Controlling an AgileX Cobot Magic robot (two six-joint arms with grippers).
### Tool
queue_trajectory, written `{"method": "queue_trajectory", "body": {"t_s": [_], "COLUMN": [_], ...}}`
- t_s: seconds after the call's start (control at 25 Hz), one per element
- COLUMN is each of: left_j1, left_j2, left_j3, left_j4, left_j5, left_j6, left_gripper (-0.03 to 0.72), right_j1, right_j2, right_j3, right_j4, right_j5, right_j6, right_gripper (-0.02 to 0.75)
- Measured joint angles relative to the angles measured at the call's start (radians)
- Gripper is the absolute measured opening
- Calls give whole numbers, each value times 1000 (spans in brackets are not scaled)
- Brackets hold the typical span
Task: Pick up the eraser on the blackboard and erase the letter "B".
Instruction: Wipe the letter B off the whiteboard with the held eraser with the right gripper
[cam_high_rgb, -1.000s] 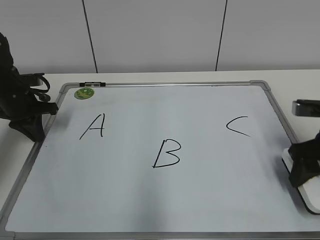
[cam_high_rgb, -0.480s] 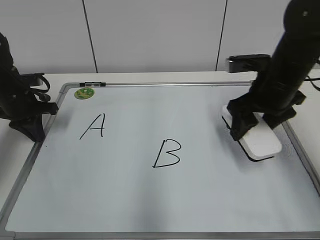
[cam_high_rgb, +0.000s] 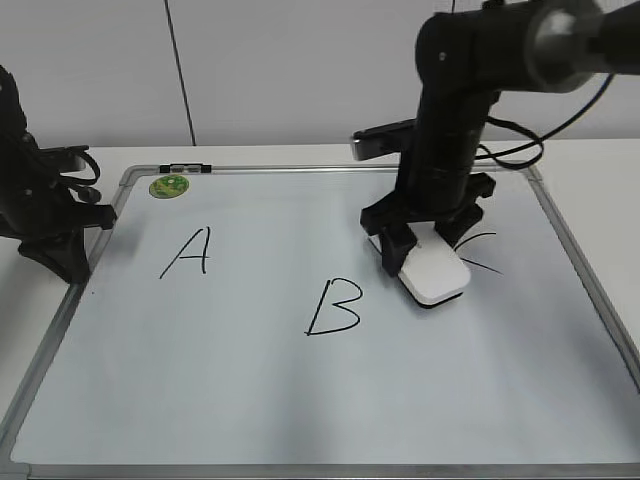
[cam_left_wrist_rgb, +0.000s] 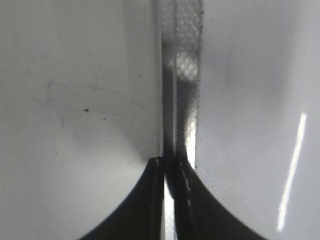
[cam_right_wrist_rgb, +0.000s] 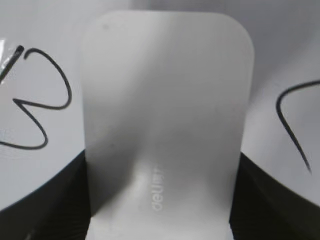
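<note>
The blackboard (cam_high_rgb: 300, 400) is a glossy white board in a silver frame, lying flat with black letters on it. The letter "B" (cam_high_rgb: 333, 308) stands whole near the middle. My right gripper (cam_high_rgb: 422, 252) is shut on the white eraser (cam_high_rgb: 434, 273) and holds it on or just above the board, right of the "B" and left of the "C" (cam_high_rgb: 485, 262). In the right wrist view the eraser (cam_right_wrist_rgb: 167, 125) fills the middle, with the "B" (cam_right_wrist_rgb: 40, 97) at its left and the "C" (cam_right_wrist_rgb: 292, 125) at its right. My left gripper (cam_left_wrist_rgb: 169, 165) is shut and empty over the board's left frame.
The letter "A" (cam_high_rgb: 188, 252) is at the board's left. A round green magnet (cam_high_rgb: 169, 186) and a black marker (cam_high_rgb: 185, 168) lie at the top left edge. The left arm (cam_high_rgb: 40, 215) stands by the left frame. A white wall is behind.
My right arm has carried the eraser from off the board's right edge leftward across the board, past the "C", to just right of the "B". The left arm has not moved.
</note>
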Motion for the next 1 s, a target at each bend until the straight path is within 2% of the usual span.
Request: {"method": "queue_trajectory", "body": {"t_s": [0.24,0.72,1.0], "left_j1": [0,0,0], "left_j2": [0,0,0], "left_j3": [0,0,0], "left_j4": [0,0,0], "left_j5": [0,0,0], "left_j6": [0,0,0], "left_gripper": [20,20,20], "right_j1": [64,99,185], "right_j2": [121,149,160], "right_j3": [-112,-136,-142], "right_j4": [-20,-51,-62], "right_j5": [24,30,-6], "right_j6": [23,48,48], "right_gripper": [517,516,515]}}
